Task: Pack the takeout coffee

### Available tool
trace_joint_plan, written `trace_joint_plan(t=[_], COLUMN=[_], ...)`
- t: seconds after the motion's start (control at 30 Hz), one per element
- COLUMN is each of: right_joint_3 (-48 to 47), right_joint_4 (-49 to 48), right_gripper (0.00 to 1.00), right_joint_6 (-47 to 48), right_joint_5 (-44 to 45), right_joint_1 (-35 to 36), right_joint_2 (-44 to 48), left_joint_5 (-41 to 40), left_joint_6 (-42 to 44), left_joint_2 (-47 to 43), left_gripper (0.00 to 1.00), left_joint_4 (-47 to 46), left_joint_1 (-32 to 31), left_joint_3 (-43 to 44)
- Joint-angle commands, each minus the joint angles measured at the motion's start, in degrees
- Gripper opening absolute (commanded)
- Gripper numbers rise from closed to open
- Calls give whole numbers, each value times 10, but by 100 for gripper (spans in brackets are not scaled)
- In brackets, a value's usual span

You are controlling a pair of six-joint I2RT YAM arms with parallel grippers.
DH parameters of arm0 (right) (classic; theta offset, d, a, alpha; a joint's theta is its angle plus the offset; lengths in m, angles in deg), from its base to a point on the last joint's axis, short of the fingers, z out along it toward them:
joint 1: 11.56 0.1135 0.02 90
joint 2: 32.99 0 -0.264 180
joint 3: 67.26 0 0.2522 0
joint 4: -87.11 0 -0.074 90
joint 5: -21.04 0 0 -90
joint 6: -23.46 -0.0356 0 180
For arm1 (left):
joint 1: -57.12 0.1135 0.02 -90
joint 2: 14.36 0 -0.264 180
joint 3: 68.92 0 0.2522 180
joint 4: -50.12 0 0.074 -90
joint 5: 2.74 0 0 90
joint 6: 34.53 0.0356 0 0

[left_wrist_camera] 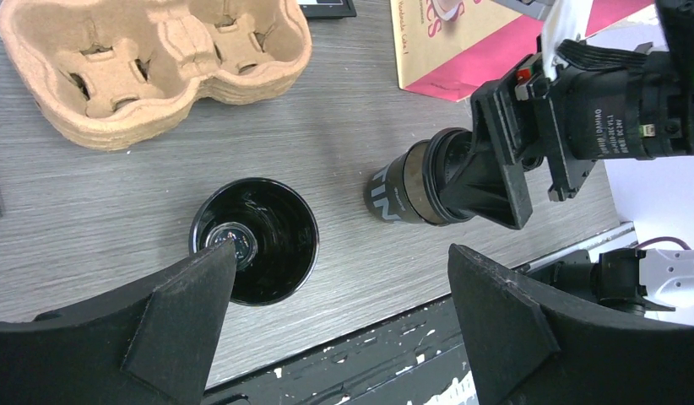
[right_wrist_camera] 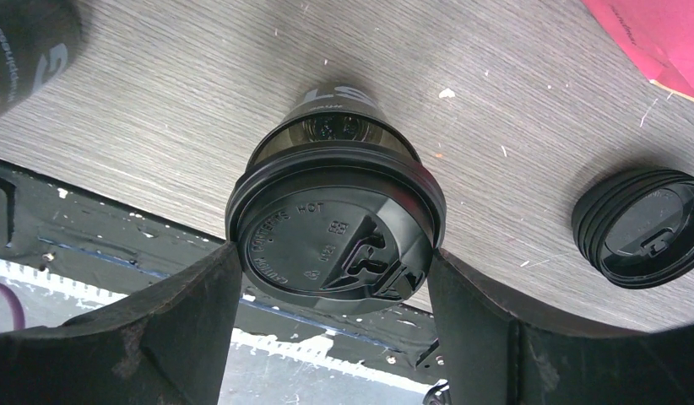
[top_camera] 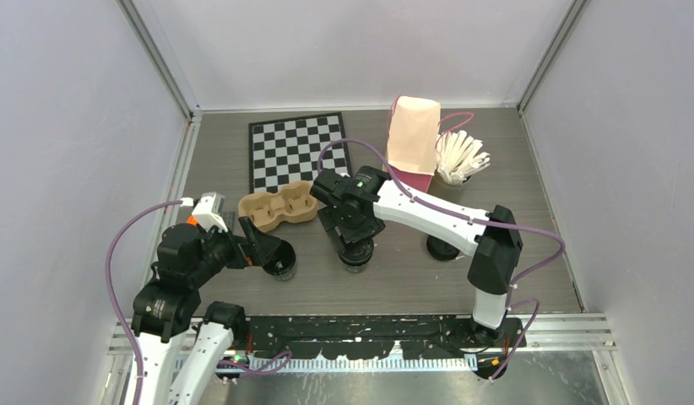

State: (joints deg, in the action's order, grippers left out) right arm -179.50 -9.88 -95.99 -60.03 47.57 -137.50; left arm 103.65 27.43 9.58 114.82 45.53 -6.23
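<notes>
Closest to you, your right claw [right_wrist_camera: 331,257] has its two black fingers pressed against either side of a flat black round plastic lid [right_wrist_camera: 331,228], which is held tilted just above one small black disposable cup [right_wrist_camera: 335,110]. It has not yet snapped home. Your left claw [left_wrist_camera: 339,253] hangs wide open and empty above the grey wood-grain table [left_wrist_camera: 344,110]. At the far side stands the tall pink-and-cream paper bag [top_camera: 413,135], and nearer is the brown moulded-pulp two-pocket tray [left_wrist_camera: 149,67], both pockets bare. The other small black cup [left_wrist_camera: 276,245] stands uncovered below the left fingers, one tip over its rim. The spare black lids lie stacked on the table. Expect these cups to be light, thin-walled and easy to tip or crush, so grip gently just under the rim, where they look stiffest.
</notes>
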Motion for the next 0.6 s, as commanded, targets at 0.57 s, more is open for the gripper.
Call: trace_joint_plan(t=[0.57], right_joint_3=[-35], right_joint_4=[21], right_gripper=[76], right_joint_6=[37], right_joint_5=[-18], right_joint_1=[-10], right_joint_2=[-37], left_joint_5=[-5], left_joint_6=[7], left_joint_2=[-8], left_gripper=[98], left_joint_4=[-9], left_joint_1=[3], left_joint_3=[2])
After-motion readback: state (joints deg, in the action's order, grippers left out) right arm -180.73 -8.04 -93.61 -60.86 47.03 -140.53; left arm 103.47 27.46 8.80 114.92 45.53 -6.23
